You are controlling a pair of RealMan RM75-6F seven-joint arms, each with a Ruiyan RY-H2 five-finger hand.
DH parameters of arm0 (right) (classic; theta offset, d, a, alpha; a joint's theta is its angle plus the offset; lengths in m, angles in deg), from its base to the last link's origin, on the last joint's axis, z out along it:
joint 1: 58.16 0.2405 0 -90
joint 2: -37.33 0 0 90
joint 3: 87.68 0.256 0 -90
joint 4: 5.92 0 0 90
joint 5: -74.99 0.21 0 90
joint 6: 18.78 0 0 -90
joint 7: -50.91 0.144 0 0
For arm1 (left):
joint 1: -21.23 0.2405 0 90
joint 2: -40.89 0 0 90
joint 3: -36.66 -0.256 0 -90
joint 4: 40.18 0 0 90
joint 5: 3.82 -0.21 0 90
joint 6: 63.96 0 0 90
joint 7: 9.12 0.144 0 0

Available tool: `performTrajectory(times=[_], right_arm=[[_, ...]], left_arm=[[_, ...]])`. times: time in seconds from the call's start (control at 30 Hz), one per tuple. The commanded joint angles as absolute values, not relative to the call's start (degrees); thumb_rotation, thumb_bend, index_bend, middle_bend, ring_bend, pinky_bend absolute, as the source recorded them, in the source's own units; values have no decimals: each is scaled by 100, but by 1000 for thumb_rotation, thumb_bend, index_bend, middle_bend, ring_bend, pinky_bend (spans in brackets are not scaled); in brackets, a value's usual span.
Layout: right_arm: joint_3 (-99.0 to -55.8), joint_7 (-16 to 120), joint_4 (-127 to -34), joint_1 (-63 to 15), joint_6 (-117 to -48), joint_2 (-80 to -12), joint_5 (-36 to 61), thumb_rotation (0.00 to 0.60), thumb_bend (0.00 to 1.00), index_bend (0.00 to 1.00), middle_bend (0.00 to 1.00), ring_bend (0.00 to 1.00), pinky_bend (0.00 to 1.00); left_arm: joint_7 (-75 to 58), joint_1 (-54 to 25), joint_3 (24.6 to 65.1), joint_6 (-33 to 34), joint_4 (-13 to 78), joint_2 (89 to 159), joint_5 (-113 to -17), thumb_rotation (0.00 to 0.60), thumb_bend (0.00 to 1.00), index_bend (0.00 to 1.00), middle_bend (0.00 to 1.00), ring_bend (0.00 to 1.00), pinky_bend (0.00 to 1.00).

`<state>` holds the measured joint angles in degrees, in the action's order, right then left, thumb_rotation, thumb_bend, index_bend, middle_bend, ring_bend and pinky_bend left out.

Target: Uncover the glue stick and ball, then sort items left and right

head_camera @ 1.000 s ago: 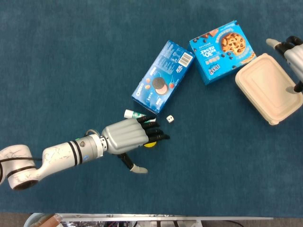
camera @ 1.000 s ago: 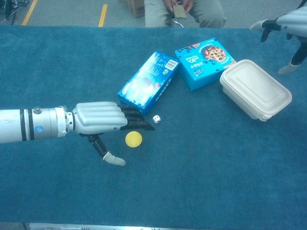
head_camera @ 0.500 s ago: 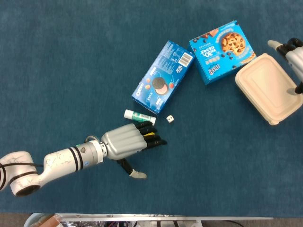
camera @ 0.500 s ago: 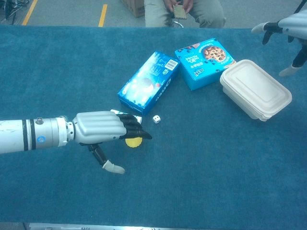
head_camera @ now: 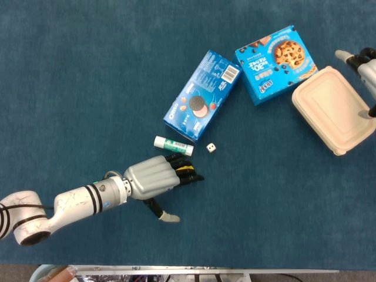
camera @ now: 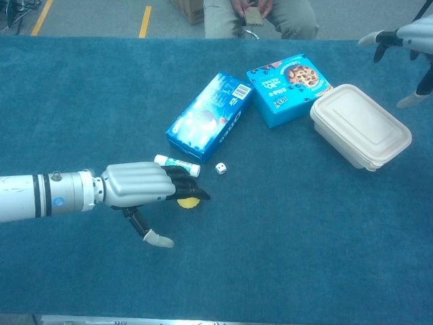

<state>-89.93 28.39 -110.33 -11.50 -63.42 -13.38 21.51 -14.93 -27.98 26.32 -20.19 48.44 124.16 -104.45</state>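
Dice [head_camera: 211, 148] beside glue stick [head_camera: 173, 144], ball [camera: 187, 200] under left hand [head_camera: 154, 178].

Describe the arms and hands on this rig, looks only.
The left arm is glossy white with black bands, a silver wrist cuff and a small blue dot. The left hand has a ribbed silver-grey back, black fingers and a thumb capped in pale grey. The right hand at the frame edge looks alike: silver body, black fingers, pale tips.

glue stick [head_camera: 173, 144]: white tube with green band, lying flat beside the blue cookie box's lower corner | ball [camera: 187, 200]: yellow, mostly hidden under dark fingertips, seemingly resting on the cloth, just below the stick
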Motion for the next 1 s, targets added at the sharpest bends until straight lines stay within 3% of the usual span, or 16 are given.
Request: performTrajectory(times=[0.03,1.0], right_arm=[[-8981,2816,-11055,-1156,-6341,-1333,2158,600,14,87,268,146,334],[-8829,2420,-11539,-1184,-6577,-1234,2354,600,14,87,268,146,334]], left_arm=[[-1461,-2792,2581,-2004,4830,12356,-10459,189,168,241,134,62,35],[-1205,-2399,2187,-1898,4791,10960,-9938,190,168,243,153,61,35]])
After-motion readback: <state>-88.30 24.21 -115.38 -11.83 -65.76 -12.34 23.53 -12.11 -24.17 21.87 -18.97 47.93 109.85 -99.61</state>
